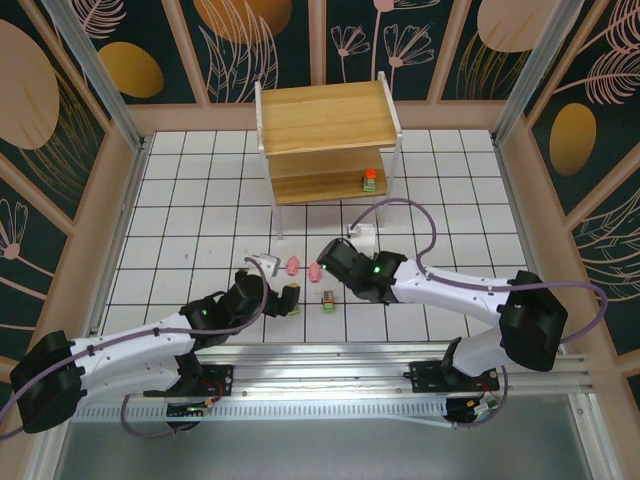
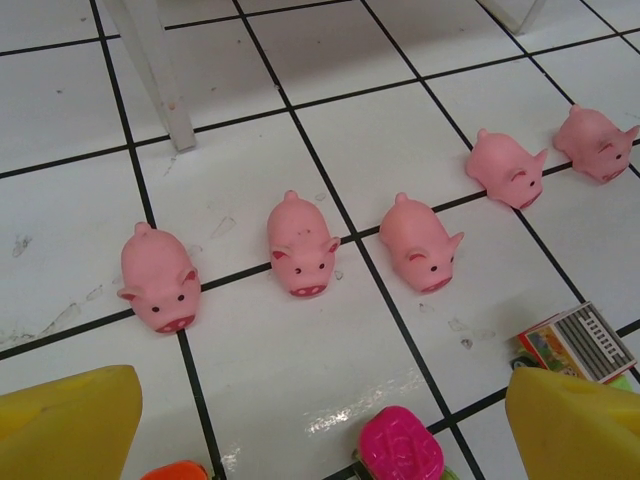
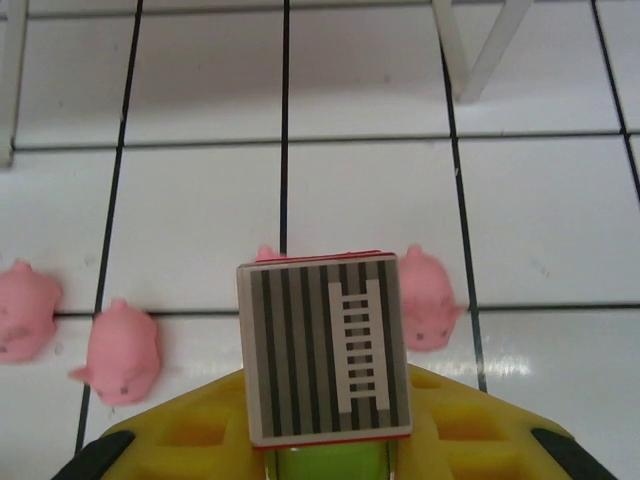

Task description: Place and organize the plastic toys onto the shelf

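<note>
Block with a striped, ladder-printed top [image 3: 325, 345] clamped between the yellow fingers [image 3: 180, 440] of the right claw [image 3: 325, 455], apparently lifted off the tiled worktop [image 1: 190, 200] a little in front of the shelf [image 1: 325, 120]. Left claw [image 2: 320, 410] spread wide and empty, hovering low over a row of five pink pigs [image 2: 303, 245], with a magenta-topped piece [image 2: 400, 450] and a second striped block [image 2: 578, 343] lying close beneath it. On the shelf's lower board, one orange-topped piece [image 1: 370, 180] already standing near the right end. Probably light, hard-moulded plastic for the blocks: flat sides, good for a squeeze across two opposite faces just below the roof, with little risk of crushing but some of twisting if gripped off-centre. Pigs likely hollow and slightly soft, rounded and apt to squirt out of a pinch; best taken across the flanks at mid-body, not by snout or ears. Nothing heavy enough to strain either arm; tipping over on release the main worry.
</note>
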`<state>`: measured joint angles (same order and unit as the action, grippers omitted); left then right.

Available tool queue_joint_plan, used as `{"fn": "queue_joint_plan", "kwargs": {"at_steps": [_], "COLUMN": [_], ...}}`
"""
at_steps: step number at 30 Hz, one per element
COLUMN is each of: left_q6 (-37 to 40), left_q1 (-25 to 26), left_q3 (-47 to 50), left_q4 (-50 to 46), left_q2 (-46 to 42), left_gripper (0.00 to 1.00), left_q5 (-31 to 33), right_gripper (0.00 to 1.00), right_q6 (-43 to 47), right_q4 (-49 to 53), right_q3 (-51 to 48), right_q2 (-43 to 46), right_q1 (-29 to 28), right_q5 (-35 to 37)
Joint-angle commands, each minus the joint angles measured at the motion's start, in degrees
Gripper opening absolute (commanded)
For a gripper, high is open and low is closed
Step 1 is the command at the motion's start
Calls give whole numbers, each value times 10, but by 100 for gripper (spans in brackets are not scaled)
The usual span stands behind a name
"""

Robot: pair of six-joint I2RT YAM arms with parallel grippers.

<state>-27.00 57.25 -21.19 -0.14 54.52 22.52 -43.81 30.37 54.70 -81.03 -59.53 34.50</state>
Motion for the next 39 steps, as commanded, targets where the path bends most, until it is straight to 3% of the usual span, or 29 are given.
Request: {"fn": "queue_joint_plan", "kwargs": {"at_steps": [1,15,25,39], "left_q6": [2,6,9,10], "left_q1": [-4,-4,-4,-4], "left_q3": [8,40,62,62], "left_q4": [13,35,41,44], "left_q2": [-11,-66,-119,-117], "left_gripper": [94,92,92,91], "left_q5": [10,-3,-6,-5], "right_gripper": [24,24,24,23], "right_q6": [62,166,208,253], "right_q4": [-22,-78,-94,-104], "right_q3": [35,119,176,246], "right_q2": [5,-34,-90,-151], "right_q1": [25,115,147,177], "right_q5": [19,-22,-44,-54]}}
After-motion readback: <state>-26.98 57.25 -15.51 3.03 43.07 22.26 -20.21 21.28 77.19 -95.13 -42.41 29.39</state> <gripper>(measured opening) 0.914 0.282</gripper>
